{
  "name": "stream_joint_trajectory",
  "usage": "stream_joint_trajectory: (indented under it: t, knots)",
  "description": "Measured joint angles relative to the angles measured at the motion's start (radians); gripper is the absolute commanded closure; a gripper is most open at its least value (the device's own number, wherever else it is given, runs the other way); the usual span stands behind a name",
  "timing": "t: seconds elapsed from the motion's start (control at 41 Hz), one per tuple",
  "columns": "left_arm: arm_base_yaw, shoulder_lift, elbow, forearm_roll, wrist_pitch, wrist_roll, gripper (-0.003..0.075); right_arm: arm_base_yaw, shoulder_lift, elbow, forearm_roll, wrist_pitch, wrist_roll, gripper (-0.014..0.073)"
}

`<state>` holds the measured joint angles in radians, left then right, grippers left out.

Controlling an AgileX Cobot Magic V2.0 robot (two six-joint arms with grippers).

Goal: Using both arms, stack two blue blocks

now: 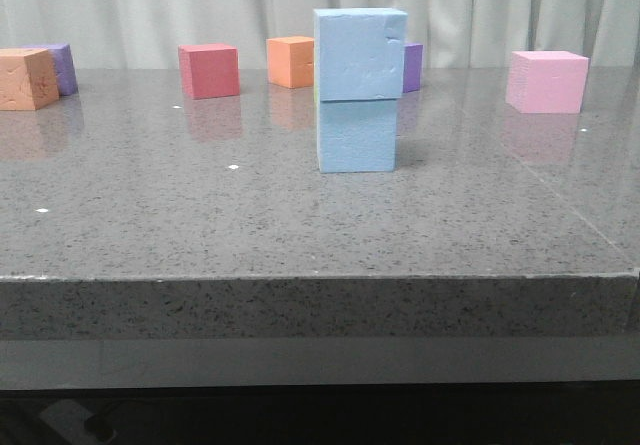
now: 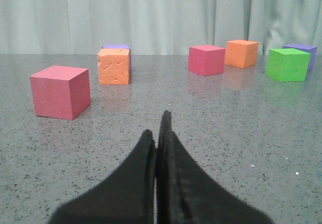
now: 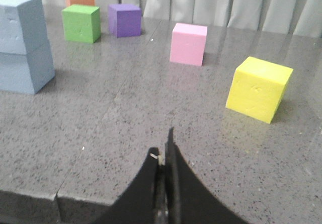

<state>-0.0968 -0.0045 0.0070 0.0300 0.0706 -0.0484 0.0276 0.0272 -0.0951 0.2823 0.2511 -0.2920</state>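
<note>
Neither arm shows up in the front view, so the wrist cams are all we get for them. The left gripper (image 2: pixel 160 133) sits low over the grey table (image 1: pixel 150 225), fingers pressed together with nothing between them, pointing out across the tabletop toward a red cube (image 2: pixel 60 91) and a dented orange cube (image 2: pixel 114 66). The right gripper (image 3: pixel 165 151) is the same deal, fingers closed on nothing, hanging just past the near edge of the table, with a yellow cube (image 3: pixel 259 88) off to one side and a pink cube (image 3: pixel 188 44) further back.

The blue blocks are stacked near the middle of the table, well apart from both grippers. The upper blue block (image 1: pixel 360 54) sits on the lower blue block (image 1: pixel 357 135), twisted a little so its edges overhang slightly rather than lining up flush. Both are pale sky blue with a fine pebbly surface, and the upper one has a few small dents near its right edge
</note>
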Motion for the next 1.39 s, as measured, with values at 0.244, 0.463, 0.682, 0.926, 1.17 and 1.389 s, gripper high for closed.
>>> stream_joint_trajectory:
  t: [0.244, 0.463, 0.682, 0.926, 1.17, 1.389]
  knots:
    - [0.000, 0.000, 0.000, 0.000, 0.000, 0.000, 0.0741, 0.004, -0.036, 0.117, 0.060, -0.137, -0.002, 0.0660]
    - [0.000, 0.000, 0.000, 0.000, 0.000, 0.000, 0.0741, 0.022, -0.038, 0.122, 0.070, -0.142, -0.002, 0.0660]
    - [0.000, 0.000, 0.000, 0.000, 0.000, 0.000, 0.0741, 0.022, -0.038, 0.122, 0.072, -0.147, -0.002, 0.0660]
    - [0.000, 0.000, 0.000, 0.000, 0.000, 0.000, 0.0741, 0.022, -0.038, 0.122, 0.057, -0.160, 0.011, 0.0660]
    - [0.000, 0.000, 0.000, 0.000, 0.000, 0.000, 0.0741, -0.007, -0.038, 0.122, -0.192, -0.214, 0.292, 0.0660]
    - [0.000, 0.000, 0.000, 0.000, 0.000, 0.000, 0.0741, -0.024, -0.038, 0.122, -0.215, -0.217, 0.319, 0.0660]
